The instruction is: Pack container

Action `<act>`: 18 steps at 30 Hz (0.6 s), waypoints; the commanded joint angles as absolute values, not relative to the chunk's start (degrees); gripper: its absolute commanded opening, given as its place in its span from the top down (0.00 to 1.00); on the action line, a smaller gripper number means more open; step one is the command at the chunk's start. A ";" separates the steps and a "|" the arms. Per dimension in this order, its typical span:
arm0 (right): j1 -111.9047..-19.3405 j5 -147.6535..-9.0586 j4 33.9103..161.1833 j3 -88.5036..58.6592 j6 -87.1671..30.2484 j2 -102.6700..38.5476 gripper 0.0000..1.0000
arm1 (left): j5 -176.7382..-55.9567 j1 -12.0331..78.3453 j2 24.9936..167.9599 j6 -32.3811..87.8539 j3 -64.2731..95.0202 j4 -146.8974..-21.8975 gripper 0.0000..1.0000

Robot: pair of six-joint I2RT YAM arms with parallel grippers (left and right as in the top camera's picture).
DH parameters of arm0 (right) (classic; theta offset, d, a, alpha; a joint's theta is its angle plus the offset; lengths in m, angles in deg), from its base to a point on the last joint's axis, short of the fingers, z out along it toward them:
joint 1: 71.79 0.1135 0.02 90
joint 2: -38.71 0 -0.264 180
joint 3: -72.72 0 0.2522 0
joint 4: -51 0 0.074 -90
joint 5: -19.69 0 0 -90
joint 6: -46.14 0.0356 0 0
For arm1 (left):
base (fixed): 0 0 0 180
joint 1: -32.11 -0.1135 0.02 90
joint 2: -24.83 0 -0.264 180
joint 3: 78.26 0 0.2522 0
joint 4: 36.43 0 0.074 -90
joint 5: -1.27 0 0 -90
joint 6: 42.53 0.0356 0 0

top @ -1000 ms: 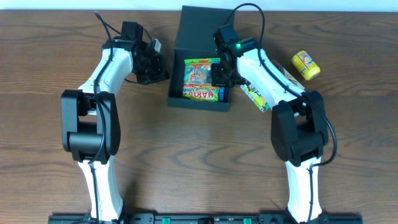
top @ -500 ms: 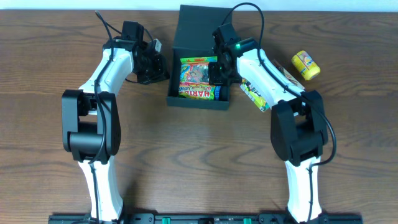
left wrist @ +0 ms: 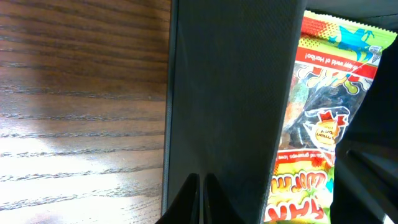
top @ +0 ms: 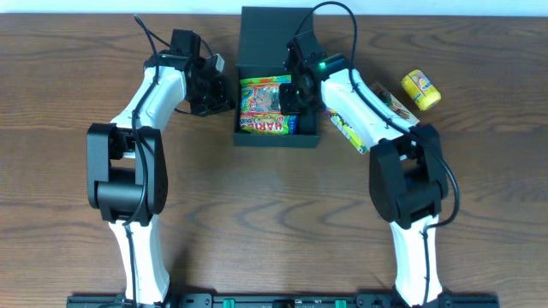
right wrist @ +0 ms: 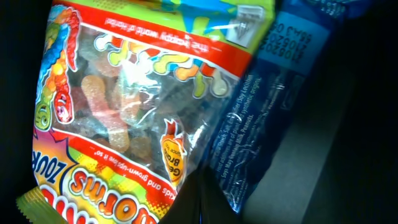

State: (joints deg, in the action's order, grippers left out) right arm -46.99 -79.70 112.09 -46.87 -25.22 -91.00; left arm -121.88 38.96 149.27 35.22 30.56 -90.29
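- Evidently mid-packing: right tool (top: 294, 96) hovers over the sour-worms gummy packet (top: 262, 109) inside the container (top: 276, 139); I cannot tell its grasp.
- Left tool (left wrist: 200, 186), clenched, sits against the container wall.
- Next, probably: fetch the yellow snack (top: 421, 89).

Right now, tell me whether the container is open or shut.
Open: the container has its flap back; gummy packet shows inside.

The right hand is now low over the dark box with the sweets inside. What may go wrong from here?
1. The right hand hangs close over the orange-and-green gummy packet in the dark square cardboard container; on lifting away, it might drag the packet out.
2. The blue foil packet lies partly under the gummies, so the contents may bulge and hinder the flat flap lid.
3. The green-and-white packet lies beneath the right arm, which might sweep it away.
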 commanded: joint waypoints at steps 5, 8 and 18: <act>-45.09 -77.58 113.21 -47.89 -26.80 -92.44 0.99 | -123.25 40.38 150.21 34.57 30.37 -90.42 0.94; -45.07 -72.18 115.94 -47.89 -26.80 -92.44 0.99 | -123.25 40.38 150.21 34.57 30.37 -90.48 0.94; -45.09 -61.30 120.42 -47.89 -27.45 -92.44 0.99 | -123.25 40.38 150.21 34.59 30.37 -90.68 0.94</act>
